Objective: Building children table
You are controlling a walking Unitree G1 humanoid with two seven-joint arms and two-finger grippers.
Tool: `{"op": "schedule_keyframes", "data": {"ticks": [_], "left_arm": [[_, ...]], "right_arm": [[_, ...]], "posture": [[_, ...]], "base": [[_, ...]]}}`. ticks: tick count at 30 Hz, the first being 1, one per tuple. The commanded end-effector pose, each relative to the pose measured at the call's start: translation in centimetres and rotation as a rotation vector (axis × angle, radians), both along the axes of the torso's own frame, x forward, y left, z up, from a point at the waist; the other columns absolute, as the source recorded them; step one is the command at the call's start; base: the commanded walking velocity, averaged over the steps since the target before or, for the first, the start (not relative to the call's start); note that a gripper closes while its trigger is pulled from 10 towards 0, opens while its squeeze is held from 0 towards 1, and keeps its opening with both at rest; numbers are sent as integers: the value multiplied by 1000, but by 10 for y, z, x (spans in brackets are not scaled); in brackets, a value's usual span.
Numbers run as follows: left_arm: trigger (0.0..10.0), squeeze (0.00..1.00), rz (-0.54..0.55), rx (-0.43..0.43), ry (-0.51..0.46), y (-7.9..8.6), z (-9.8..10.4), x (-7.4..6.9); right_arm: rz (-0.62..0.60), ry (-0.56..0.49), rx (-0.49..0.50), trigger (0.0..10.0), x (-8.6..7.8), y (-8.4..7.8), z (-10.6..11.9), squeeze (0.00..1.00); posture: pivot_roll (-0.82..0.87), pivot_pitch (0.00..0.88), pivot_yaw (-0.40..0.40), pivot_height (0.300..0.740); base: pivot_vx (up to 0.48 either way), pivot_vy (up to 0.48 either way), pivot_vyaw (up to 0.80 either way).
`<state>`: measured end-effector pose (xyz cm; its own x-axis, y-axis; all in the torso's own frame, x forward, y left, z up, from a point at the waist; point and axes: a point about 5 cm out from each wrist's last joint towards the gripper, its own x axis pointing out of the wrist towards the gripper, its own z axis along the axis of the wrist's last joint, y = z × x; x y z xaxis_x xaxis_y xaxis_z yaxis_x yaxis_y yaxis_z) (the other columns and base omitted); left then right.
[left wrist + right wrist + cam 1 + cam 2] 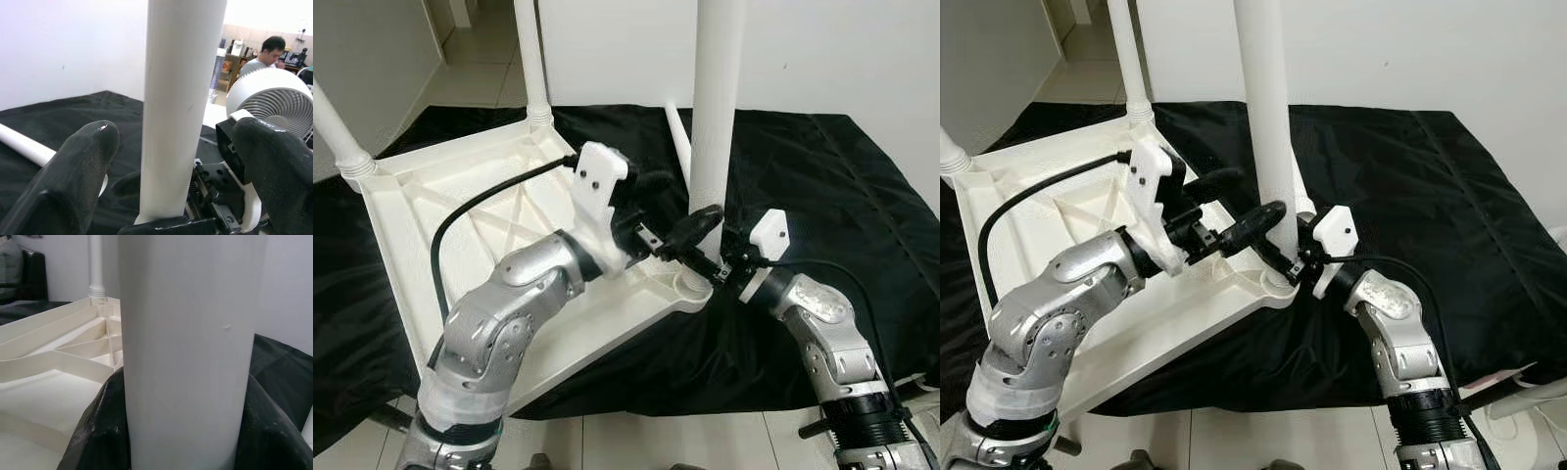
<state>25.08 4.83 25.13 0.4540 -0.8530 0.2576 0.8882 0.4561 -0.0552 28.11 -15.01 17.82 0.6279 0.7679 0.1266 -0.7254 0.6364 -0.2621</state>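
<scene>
An upturned white plastic tabletop (pixel 460 215) lies underside up on a black cloth (pixel 822 186) spread over a table, with a leg (pixel 335 132) standing at its far left corner and a second leg (pixel 530 59) upright at the far corner. The left gripper (pixel 680 230) reaches across the ribbed underside to the near right corner, its black fingers (pixel 83 161) spread on either side of a third leg (pixel 715 108) that stands upright in its corner socket (pixel 690 287), not squeezing it. A loose fourth leg (pixel 677 142) lies on the cloth just behind. From the right, the right gripper (pixel 724 269) pinches the base of the upright leg, its fingers (pixel 98 431) pressed against both sides. In the left wrist view, a white fan (pixel 274 103) and a seated person (pixel 264 54) appear beyond.
</scene>
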Motion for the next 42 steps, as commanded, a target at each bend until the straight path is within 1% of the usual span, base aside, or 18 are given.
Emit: {"op": "schedule_keyframes", "data": {"ticks": [1,2,6,7,8,10,14,17,19,20,23,28,36,37,38,39,40,42], "left_arm": [[10000,0,-73,-24,-14,-1,8,0],[10000,0,-92,-63,-25,-2,17,1],[10000,0,-99,-75,-33,-2,22,1],[10000,0,-108,-93,-34,-2,25,1],[10000,0,-108,-93,-34,-2,25,1],[10000,0,-119,-112,-35,-1,30,2],[10000,0,-128,-119,-36,-1,32,1],[10000,0,-171,-156,-24,-1,36,-1],[10000,0,-171,-156,-24,-1,36,-1],[0,0,-187,-185,-10,-1,39,-1],[0,0,-213,-219,-2,1,42,-3],[0,0,-225,-219,-1,3,43,-4],[0,0,-207,-222,0,5,43,-3],[0,0,-187,-218,-6,6,44,-1],[10000,0,-124,-170,-26,6,45,4],[10000,0,-78,-134,-42,6,46,8],[10000,0,-47,-101,-44,5,46,12],[10000,0,-28,-83,-45,5,48,14]], "right_arm": [[50,-6,-23,10000,-1,2,7,0],[101,14,-63,10000,-3,3,7,0],[123,21,-83,10000,-5,3,7,0],[147,42,-109,10000,-6,3,6,0],[147,42,-109,10000,-6,3,6,0],[192,84,-166,10000,-9,3,1,0],[209,103,-180,10000,-11,3,0,0],[245,122,-162,10000,-13,5,2,0],[245,122,-162,10000,-13,5,2,0],[252,127,-148,10000,-14,6,4,0],[255,134,-129,10000,-13,8,5,0],[251,146,-122,10000,-12,8,6,0],[213,158,-124,10000,-8,6,5,0],[195,160,-113,10000,-6,6,5,0],[154,154,-90,10000,0,6,7,408],[126,149,-74,10000,4,6,8,408],[97,148,-56,10000,8,6,10,1000],[71,144,-40,10000,11,5,12,1000]], "posture": [[-28,0,0,740],[-28,0,1,740],[-28,0,1,740],[-34,0,8,740],[-34,0,8,740],[-37,0,10,740],[-37,0,11,740],[-36,0,12,740],[-36,0,12,740],[-36,0,12,740],[-34,0,12,740],[-34,0,12,740],[-33,0,9,740],[-32,0,7,740],[-29,0,3,740],[-29,0,3,740],[-28,0,0,740],[-28,0,0,740]], "base": [[0,0,0],[0,0,0],[0,0,0],[0,0,0],[0,0,0],[0,0,0],[0,0,0],[0,0,0],[0,0,0],[0,0,0],[0,0,0],[0,0,0],[0,0,0],[0,0,0],[0,0,0],[0,0,0],[0,0,0],[0,0,0]]}}
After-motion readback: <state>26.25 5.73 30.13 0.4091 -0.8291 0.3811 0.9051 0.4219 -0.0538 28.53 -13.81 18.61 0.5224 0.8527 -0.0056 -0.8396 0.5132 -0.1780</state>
